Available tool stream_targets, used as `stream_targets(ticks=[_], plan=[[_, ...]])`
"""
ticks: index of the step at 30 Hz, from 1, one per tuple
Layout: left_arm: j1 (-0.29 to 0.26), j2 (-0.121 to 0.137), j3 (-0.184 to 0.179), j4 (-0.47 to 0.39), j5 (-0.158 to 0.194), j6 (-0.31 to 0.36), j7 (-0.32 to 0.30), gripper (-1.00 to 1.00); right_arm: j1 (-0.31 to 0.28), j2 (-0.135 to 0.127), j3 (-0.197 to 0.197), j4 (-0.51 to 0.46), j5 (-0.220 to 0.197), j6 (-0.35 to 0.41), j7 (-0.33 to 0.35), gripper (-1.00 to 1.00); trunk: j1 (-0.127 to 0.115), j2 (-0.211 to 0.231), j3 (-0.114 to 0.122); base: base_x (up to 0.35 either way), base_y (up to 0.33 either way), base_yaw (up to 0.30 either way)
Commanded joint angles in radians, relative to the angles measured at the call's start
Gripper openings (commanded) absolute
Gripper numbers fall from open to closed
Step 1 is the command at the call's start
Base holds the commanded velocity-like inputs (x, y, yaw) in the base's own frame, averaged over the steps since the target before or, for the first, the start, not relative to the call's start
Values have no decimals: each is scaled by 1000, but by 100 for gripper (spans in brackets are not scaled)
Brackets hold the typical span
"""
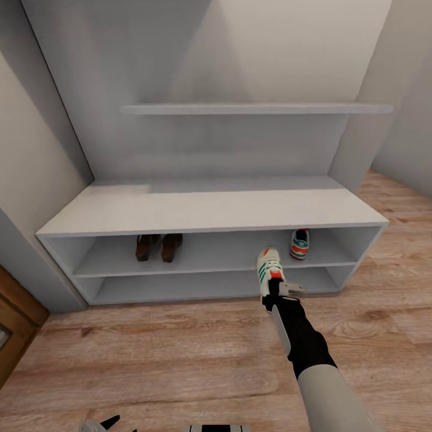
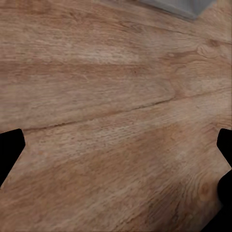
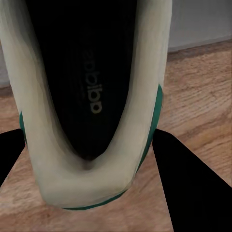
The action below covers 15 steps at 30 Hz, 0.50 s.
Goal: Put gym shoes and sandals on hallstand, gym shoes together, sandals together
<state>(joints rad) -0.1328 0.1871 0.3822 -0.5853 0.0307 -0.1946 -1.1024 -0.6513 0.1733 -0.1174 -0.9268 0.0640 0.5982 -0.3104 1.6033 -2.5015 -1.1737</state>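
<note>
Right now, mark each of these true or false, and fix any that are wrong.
1. Both sandals are on the hallstand's upper open shelf. True.
2. Both gym shoes are already on the rack. False: one gym shoe is on the shelf, while the other gym shoe is held in front of the rack.
3. The right gripper holds a gym shoe. True.
4. The left gripper holds a sandal. False: it is open over bare corridor floor.
5. The sandals sit to the right of the shelved shoe. False: they sit to its left.
</note>
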Motion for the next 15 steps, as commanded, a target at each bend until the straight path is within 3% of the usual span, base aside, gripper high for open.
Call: stream_targets(ticks=[1, 9, 15], plan=[[-1, 0, 1, 2, 1, -5, -3, 100, -1, 1, -2, -1, 7, 6, 0, -100, 0, 0, -1, 253, 226, -169], [-1, 0, 1, 2, 1, -5, -3, 100, -1, 1, -3, -1, 7, 6, 0, -100, 0, 0, -1, 225, 209, -251], [-1, 0, 1, 2, 1, -5, -3, 100, -1, 1, -4, -1, 7, 6, 0, -100, 0, 0, -1, 60, 57, -122]])
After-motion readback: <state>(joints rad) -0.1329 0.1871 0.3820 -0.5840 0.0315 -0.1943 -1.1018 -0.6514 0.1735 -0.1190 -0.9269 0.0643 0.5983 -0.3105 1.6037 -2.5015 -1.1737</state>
